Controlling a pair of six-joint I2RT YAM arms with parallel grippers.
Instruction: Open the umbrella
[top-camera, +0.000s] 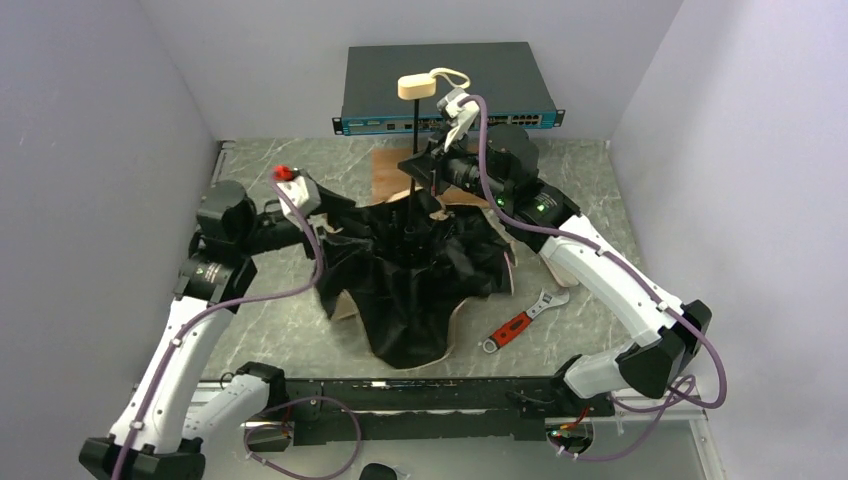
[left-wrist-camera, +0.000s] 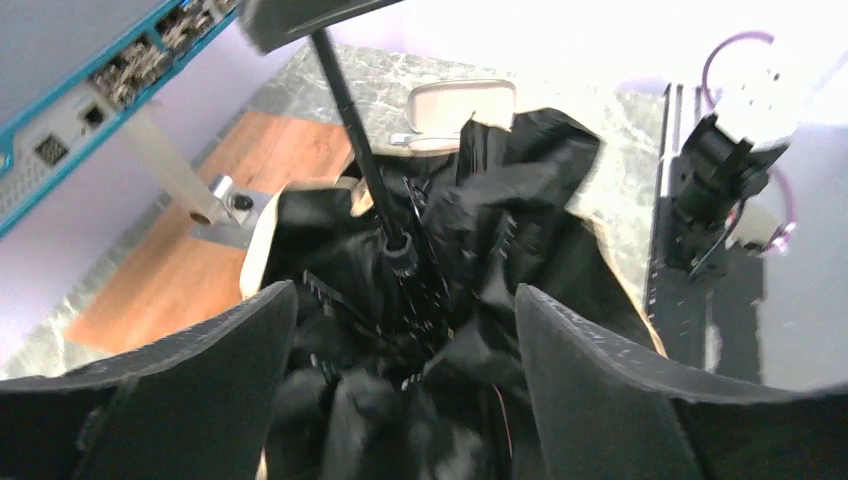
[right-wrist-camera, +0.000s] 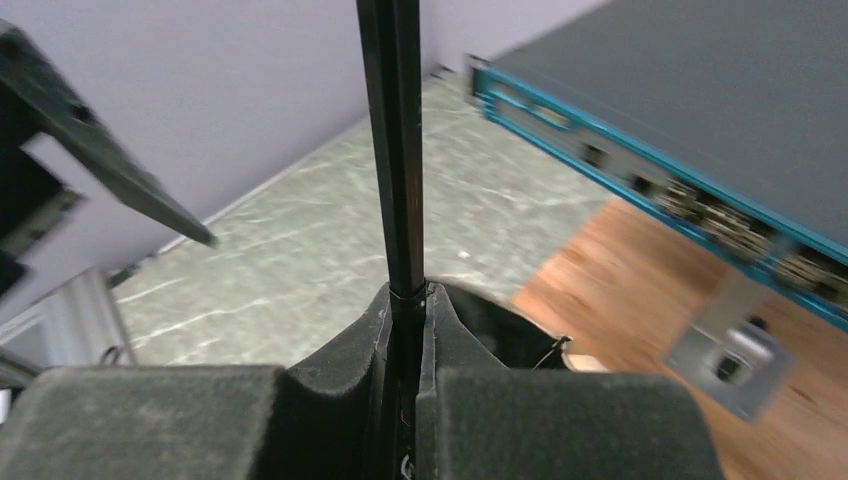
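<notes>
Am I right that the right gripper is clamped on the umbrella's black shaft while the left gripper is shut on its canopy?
Not quite: the left gripper is open, jaws wide apart over the canopy, as the left wrist view shows. The right gripper is indeed clamped on the umbrella's black shaft.

The umbrella is crumpled matt black cloth edged pale peach. Its shaft is smooth black with a faint sheen, pinched between the grainy matt pads of the right end effector. Below it, the desk looks like polished grey marble; beyond, a wood-grain board.
</notes>
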